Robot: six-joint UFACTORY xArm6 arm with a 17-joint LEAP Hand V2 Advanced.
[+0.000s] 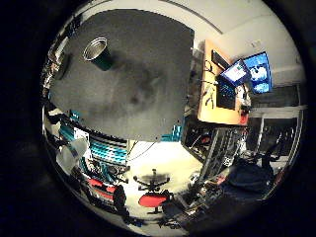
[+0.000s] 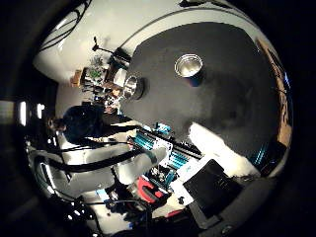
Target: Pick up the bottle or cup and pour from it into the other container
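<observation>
dark bench (image 1: 148, 59) fills both palm views from well above. a green cup (image 1: 100, 53) stands upright toward one edge; a second metal cup (image 2: 132, 87) sits at the bench's edge. fingers unseen, cannot tell their state. risk: descending off-centre and tipping the cup.

Looking down from well above a dark grey table (image 2: 222, 98). Well clear of the palm: an open metal cup with blue-green wall (image 2: 189, 67) upright toward one table edge, and a second shiny metal container (image 2: 132, 87) at the table's edge, the two well apart. Beyond that edge, teal-and-white equipment (image 2: 158, 145), a black flat panel (image 2: 212, 190) and white floor (image 2: 98, 24).
</observation>
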